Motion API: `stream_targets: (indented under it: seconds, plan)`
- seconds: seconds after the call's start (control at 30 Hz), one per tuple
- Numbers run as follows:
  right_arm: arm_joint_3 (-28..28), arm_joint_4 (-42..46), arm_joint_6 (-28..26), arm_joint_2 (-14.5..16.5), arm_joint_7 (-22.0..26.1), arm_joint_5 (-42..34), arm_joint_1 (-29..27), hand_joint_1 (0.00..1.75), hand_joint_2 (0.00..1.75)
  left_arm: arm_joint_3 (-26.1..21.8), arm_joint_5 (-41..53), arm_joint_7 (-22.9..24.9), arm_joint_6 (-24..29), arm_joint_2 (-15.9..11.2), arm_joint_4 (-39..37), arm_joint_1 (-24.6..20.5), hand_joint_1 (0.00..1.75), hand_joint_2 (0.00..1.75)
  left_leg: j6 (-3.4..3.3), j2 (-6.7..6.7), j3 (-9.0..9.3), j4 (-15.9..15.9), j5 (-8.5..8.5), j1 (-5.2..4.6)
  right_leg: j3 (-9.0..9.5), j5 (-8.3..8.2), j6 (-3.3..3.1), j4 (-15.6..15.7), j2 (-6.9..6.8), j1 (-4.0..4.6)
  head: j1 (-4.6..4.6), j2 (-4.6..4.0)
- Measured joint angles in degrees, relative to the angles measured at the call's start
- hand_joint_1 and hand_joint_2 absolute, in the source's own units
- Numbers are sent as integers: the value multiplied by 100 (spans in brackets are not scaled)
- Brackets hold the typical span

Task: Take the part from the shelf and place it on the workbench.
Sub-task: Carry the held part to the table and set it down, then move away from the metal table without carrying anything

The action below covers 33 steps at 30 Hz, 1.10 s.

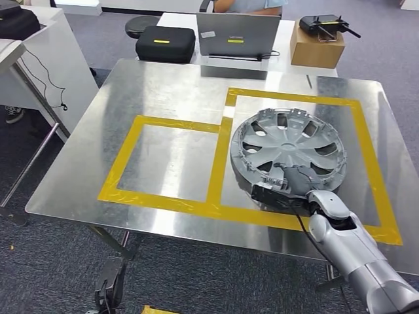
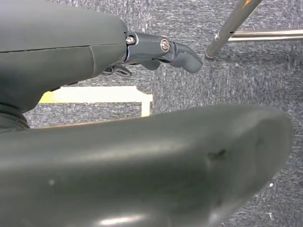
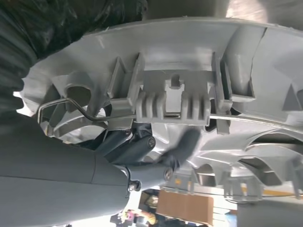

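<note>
Your left hand hangs over the carpet, holding nothing, fingers apart | your right hand grips the near rim of the wheel cover | cover lies flat on the workbench inside the right-hand yellow tape frame | laptop and cardboard box stand beyond.

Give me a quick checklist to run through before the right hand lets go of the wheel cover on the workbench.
1. Wheel cover inside the right yellow tape frame: ok.
2. Cover lying flat on the workbench: cannot tell; the near edge at the hand may be slightly raised.
3. Right hand gripping the near rim, fingers reaching through the cover: ok.
4. Cover away from the table edges: ok.
5. Left hand hanging below the table, holding nothing: ok.
6. Laptop and cardboard box on the far table, apart from the cover: ok.
</note>
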State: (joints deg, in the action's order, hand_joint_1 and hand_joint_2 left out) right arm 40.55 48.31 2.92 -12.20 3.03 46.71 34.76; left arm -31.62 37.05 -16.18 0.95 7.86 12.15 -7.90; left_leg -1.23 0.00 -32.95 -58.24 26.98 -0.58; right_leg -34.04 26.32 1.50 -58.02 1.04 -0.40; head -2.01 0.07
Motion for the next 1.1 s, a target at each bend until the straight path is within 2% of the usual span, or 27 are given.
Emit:
stream_targets:
  seconds: [0.47,0.73,0.9,1.0,1.1]
  plan:
    - [-91,1631,160,-429,-308,-92,-470,0,175,-160,-176,-108,84,-34,0,160,0,0,0,0,-29,-1,1,0,-31,0,0,0,1,-2,1,0]
    - [-163,2734,232,-676,-68,-508,-878,0,175,-264,-217,-136,86,-42,-1,205,0,0,0,-1,-38,0,2,0,-38,2,0,0,-1,-2,0,0]
    - [-145,3421,424,-875,303,-1013,-1243,0,175,-304,-260,-192,97,-46,-2,230,0,0,-2,-8,-41,-1,3,-1,-41,5,2,1,-10,-2,0,0]
    - [-240,4121,-276,-1115,43,-524,-1796,0,175,-386,-360,-279,162,-46,-2,274,0,0,-9,-21,-41,-3,8,-2,-42,15,4,3,-25,-1,-1,0]
    - [-874,5119,-1484,-1342,-166,56,-3003,0,175,-527,-499,-416,245,-38,-2,384,0,0,-20,-61,-38,-4,30,-2,-20,47,9,5,-64,0,2,0]
